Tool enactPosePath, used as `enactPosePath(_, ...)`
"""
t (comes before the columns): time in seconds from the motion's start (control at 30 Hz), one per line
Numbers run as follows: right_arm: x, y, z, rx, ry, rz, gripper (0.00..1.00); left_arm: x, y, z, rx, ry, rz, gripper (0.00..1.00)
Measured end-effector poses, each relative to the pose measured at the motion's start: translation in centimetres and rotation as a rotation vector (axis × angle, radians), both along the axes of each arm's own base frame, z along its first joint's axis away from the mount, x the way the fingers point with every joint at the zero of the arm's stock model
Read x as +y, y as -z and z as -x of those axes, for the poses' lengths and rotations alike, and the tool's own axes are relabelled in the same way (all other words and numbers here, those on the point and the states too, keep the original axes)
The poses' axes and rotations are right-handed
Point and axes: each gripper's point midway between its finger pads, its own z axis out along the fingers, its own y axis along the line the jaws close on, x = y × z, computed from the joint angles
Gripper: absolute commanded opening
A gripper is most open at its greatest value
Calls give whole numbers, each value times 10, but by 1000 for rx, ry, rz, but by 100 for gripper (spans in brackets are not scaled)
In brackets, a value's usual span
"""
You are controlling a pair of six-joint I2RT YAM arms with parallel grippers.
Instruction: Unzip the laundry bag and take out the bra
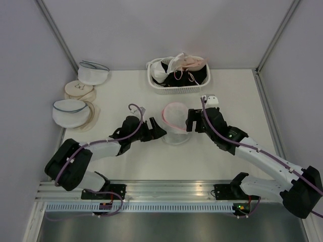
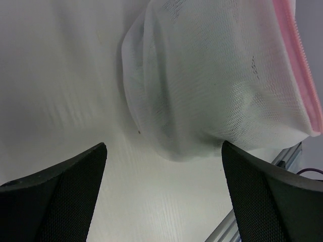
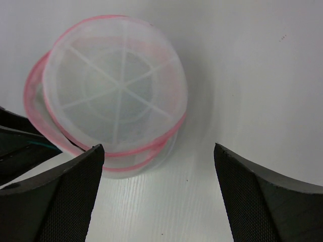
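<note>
Now, with the bag (image 1: 175, 117) on the table (image 1: 121, 96) between the left end effector (image 1: 161, 132) and right end effector (image 1: 190, 121), both released wide, I'd pin the mesh with one and trace the pink trim (image 3: 126, 153) for the zipper pull.

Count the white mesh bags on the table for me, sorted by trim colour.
Pink-trimmed laundry bag: 1
Blue-grey-trimmed mesh bags: 2
Total: 3
</note>
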Motion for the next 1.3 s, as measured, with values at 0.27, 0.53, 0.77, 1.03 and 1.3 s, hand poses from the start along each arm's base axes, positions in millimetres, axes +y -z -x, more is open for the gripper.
enactPosePath(0.27,34,-14,-26,-32,-76,-18,94,-20,8,-8,33,9,105,90)
enactPosePath(0.53,70,3,-68,-4,-87,15,87,-30,25,-13,84,-1,150,40)
enactPosePath(0.77,85,17,-71,29,-131,4,81,-41,22,-21,77,2,220,2)
enactPosePath(1.03,100,6,-71,33,-193,-30,85,-44,15,-23,58,8,247,2)
enactPosePath(1.3,123,12,-90,73,-178,33,87,-46,12,-22,57,21,260,2)
